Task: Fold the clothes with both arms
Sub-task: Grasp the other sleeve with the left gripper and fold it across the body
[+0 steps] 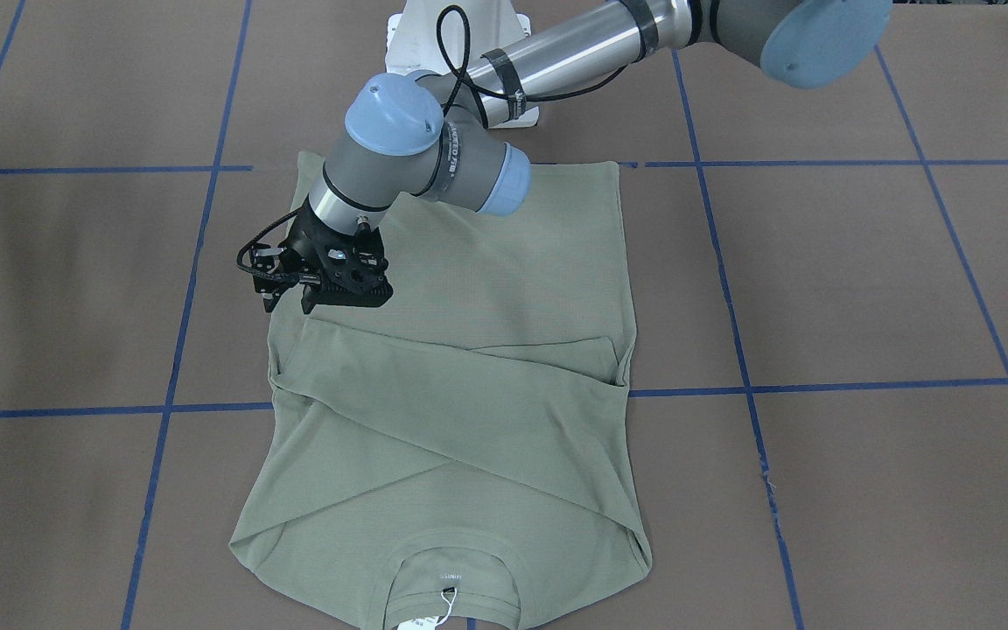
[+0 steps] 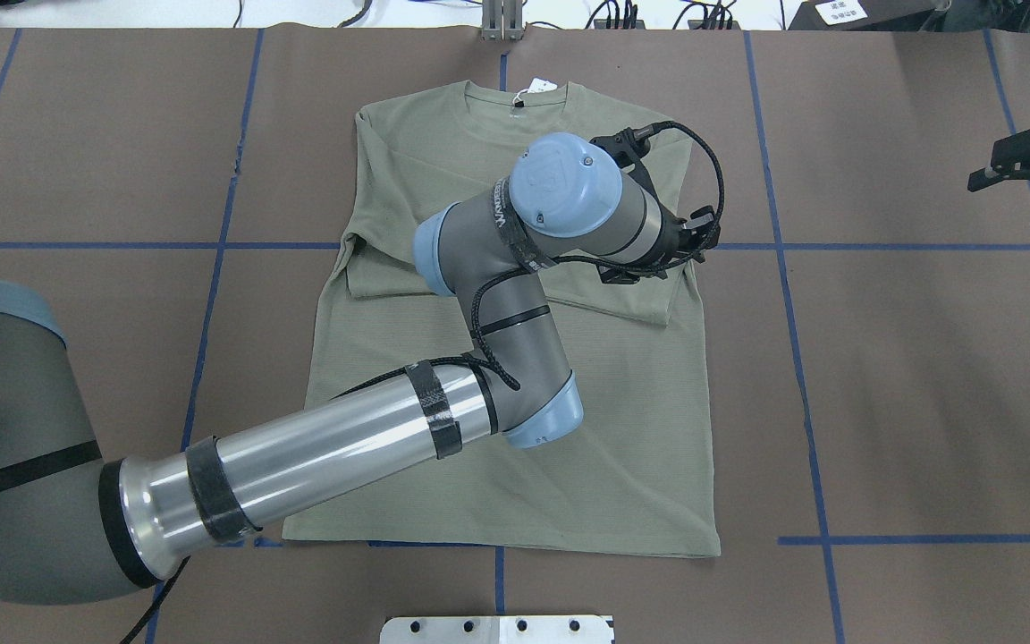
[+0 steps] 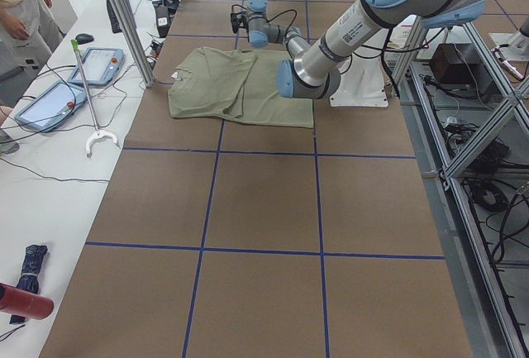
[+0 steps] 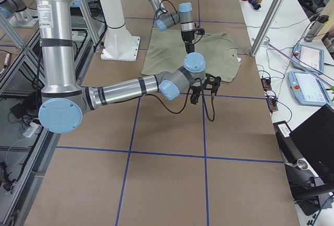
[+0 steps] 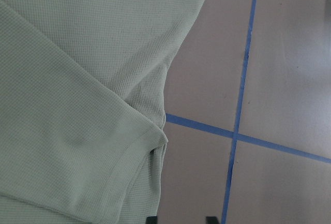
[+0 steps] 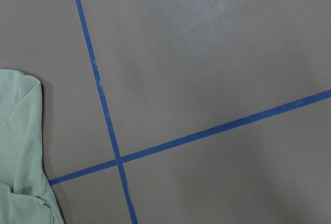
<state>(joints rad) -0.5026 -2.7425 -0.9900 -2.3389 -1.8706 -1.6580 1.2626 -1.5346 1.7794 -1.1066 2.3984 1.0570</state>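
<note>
Although the shirt (image 1: 504, 262) carries writing, little of it can be read: a small white print (image 1: 449, 577) inside the back of its ribbed neck is too tiny to make out. A white paper tag (image 1: 447, 604) hangs on a string at the same spot, its marks blurred. White lettering also runs round the wrist of the left arm (image 2: 345, 452), equally unreadable.

The shirt is sage green with a fine knit. It lies flat on the brown table (image 1: 863, 289), which is crossed by blue tape lines (image 1: 819, 385). Its straight hem lies nearest the white base plate (image 2: 497, 629) and its neck farthest from that plate. Both long sleeves are folded in over the chest and cross each other, one cuff ending at each side edge. The cloth is smooth, with a few soft creases at the shoulders.

From the robot's left of the base plate, the left arm reaches across the shirt to the robot's right side. The left gripper (image 1: 288, 302) hangs over the side edge by a sleeve cuff (image 5: 155, 138). Its fingers are spread with nothing between them.

Farther to the robot's right of the base plate, well apart from the shirt, the right gripper (image 2: 1007, 199) hangs over bare table. Its fingers look parted and hold nothing.
</note>
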